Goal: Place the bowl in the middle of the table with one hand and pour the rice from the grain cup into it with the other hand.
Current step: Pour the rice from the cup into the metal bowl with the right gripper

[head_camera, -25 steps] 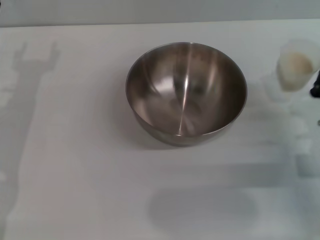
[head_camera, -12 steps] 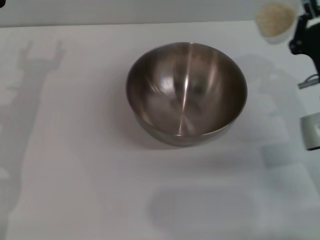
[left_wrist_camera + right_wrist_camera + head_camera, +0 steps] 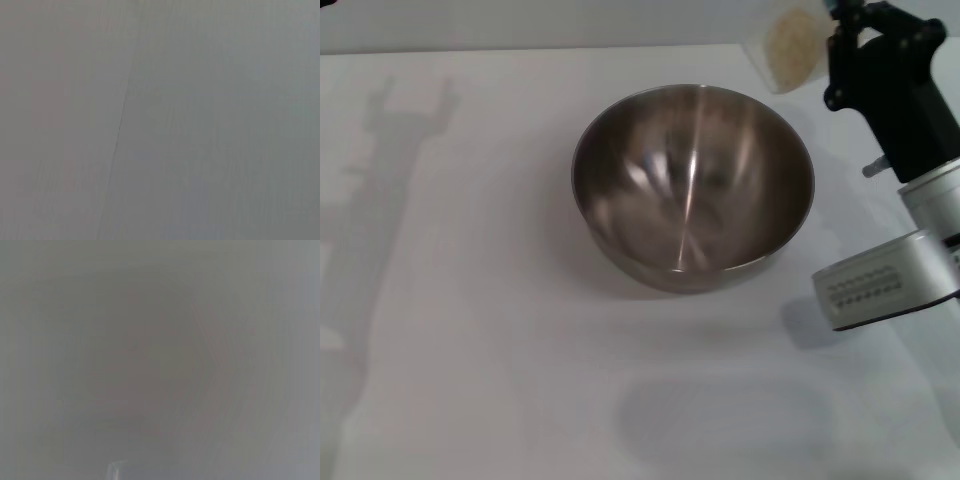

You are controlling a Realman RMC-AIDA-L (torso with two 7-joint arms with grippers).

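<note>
The steel bowl stands empty in the middle of the white table. Above its far right rim hangs the clear grain cup, tipped toward the bowl, with pale rice showing inside it. My right gripper, black, is shut on the cup's right side, and its arm comes in from the right edge. No rice lies in the bowl. My left gripper is out of view; only its arm's shadow falls on the left of the table. Both wrist views show plain grey.
The silver forearm of my right arm hangs over the table to the right of the bowl. The table's far edge runs along the top of the head view.
My right arm has lifted the grain cup off the table at the right and carried it up and leftward to the bowl's far right rim. The bowl has not moved.
</note>
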